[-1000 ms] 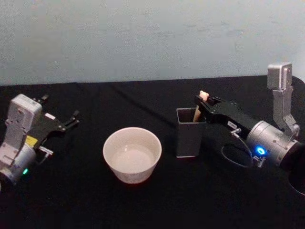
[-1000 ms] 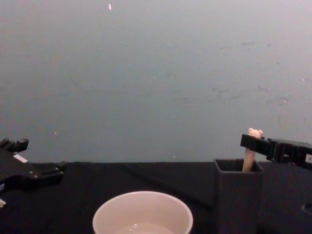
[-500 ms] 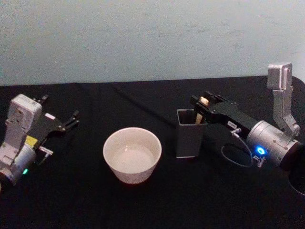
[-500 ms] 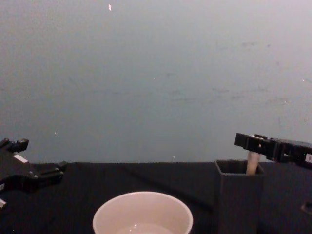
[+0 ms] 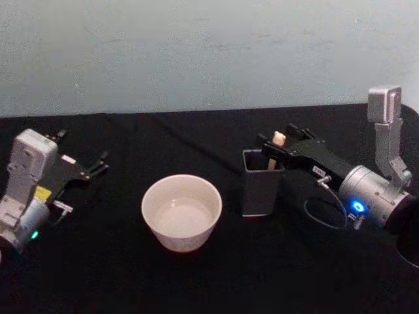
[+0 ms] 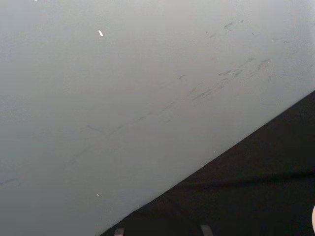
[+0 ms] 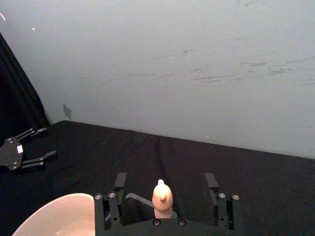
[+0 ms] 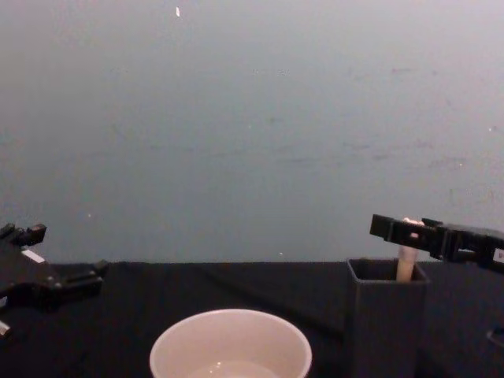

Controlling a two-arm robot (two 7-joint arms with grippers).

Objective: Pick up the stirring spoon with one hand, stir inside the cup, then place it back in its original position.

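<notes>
The stirring spoon (image 5: 277, 140) stands in the dark square-mouthed holder (image 5: 260, 190), with its bear head (image 7: 162, 195) poking above the rim. My right gripper (image 5: 279, 140) hovers at the holder's mouth, open, its fingers (image 7: 106, 204) spread well apart on either side of the handle and not touching it. From the chest view the spoon handle (image 8: 405, 266) rises out of the holder (image 8: 386, 323) under the right gripper (image 8: 405, 230). The cream cup (image 5: 181, 210) sits left of the holder with clear liquid in it. My left gripper (image 5: 82, 149) rests open at the far left.
A black cloth (image 5: 196, 281) covers the table, and a pale wall (image 5: 196, 52) stands behind it. The cup (image 8: 230, 342) and holder stand close together mid-table. The right wrist view catches the cup's rim (image 7: 54, 209) and the far left gripper (image 7: 24, 150).
My right gripper stayed at the holder's mouth with the spoon, then spread its fingers and let go. The spoon's bear head sits lower now. The left arm has not moved.
</notes>
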